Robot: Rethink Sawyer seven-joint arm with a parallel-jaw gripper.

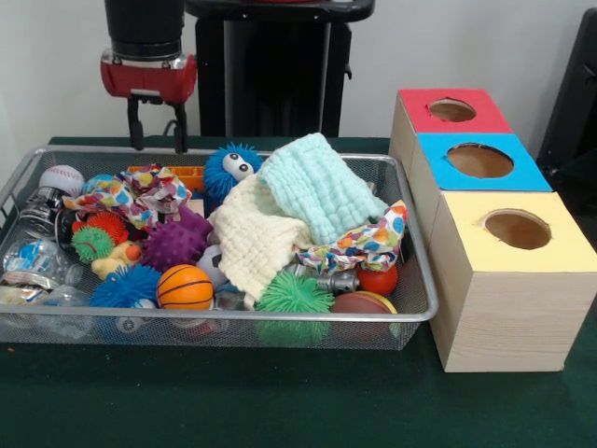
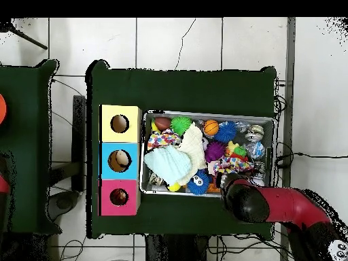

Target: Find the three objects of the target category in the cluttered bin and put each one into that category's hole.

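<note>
Gripper point(image 1: 157, 124) hangs empty above the bin's point(image 1: 28, 170) far left edge, fingers parted. Inside: baseball point(image 1: 62, 178), purple spiky ball point(image 1: 173, 242), basketball point(image 1: 185, 287), and cloths point(image 1: 280, 219) covering the middle. Right of the bin: red point(image 1: 451, 111), blue point(image 1: 480, 161) and yellow point(image 1: 516, 229) holes.

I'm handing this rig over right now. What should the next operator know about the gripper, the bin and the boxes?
Gripper: open, empty, hanging above the far left corner of the wire bin; its fingers touch nothing.
Bin: full of clutter, including spiky balls, a basketball, a baseball, cloths and plastic bottles.
Boxes: the red box, blue box and yellow box stand in a row beside the bin. The overhead view shows something inside the blue and red holes; I cannot identify it.
Left: the target category is unclear from here, so how many objects remain is uncertain.
</note>
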